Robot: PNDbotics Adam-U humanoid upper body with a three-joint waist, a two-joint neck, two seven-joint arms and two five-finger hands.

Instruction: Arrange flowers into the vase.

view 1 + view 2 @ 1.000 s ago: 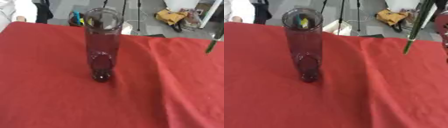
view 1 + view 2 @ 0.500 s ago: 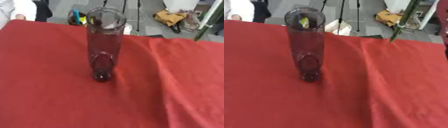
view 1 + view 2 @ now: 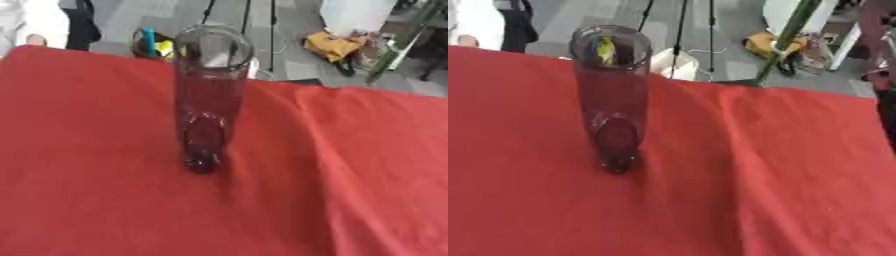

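Glass vase (image 3: 208, 100) stands upright, empty, on red cloth (image 3: 350, 190), left of middle. Green stem (image 3: 785, 41) hangs high at top right, well apart from vase. Hands not seen, so grip unknown. Risk: stem bumps tall vase, vase tips. Since before, stem has gone up and left, nearer the vase.

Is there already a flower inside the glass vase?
No, the glass vase stands empty on the red tablecloth, and the green stem is in the air at the upper right.
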